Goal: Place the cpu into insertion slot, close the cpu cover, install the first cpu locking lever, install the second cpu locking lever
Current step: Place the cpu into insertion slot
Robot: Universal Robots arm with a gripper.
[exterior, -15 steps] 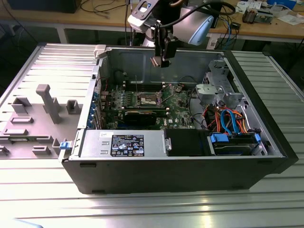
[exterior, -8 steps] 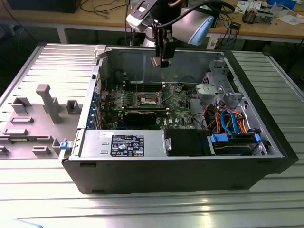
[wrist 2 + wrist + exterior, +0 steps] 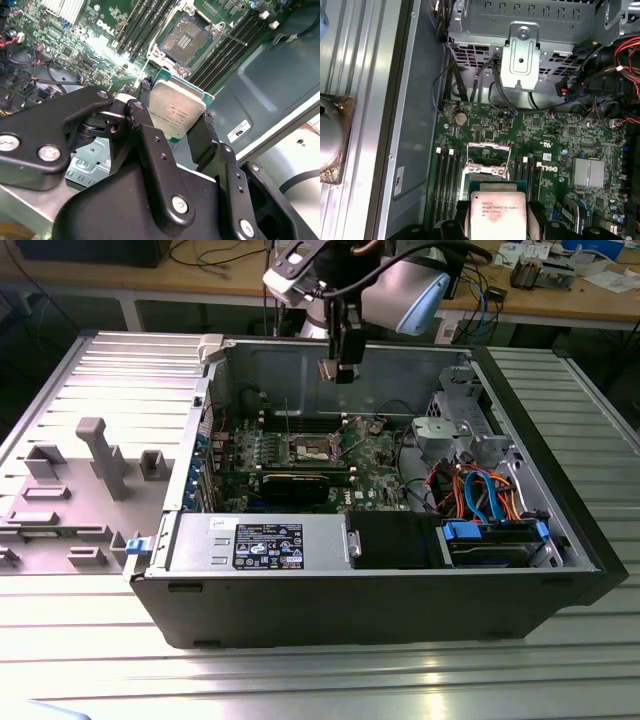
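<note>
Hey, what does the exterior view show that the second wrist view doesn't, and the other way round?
The exterior view adds the whole open computer case on the ribbed table, the power supply along its near side, and a grey fixture on the exterior view's left. The second wrist view adds the close detail: the insertion slot open with a bare dark centre, and the gripper shut on the cpu by its edges. Shared: the green motherboard, with the cpu held above it, not yet placed.

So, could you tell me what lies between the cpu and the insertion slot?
Nothing: the second wrist view shows a bare gap between cpu and insertion slot.
</note>
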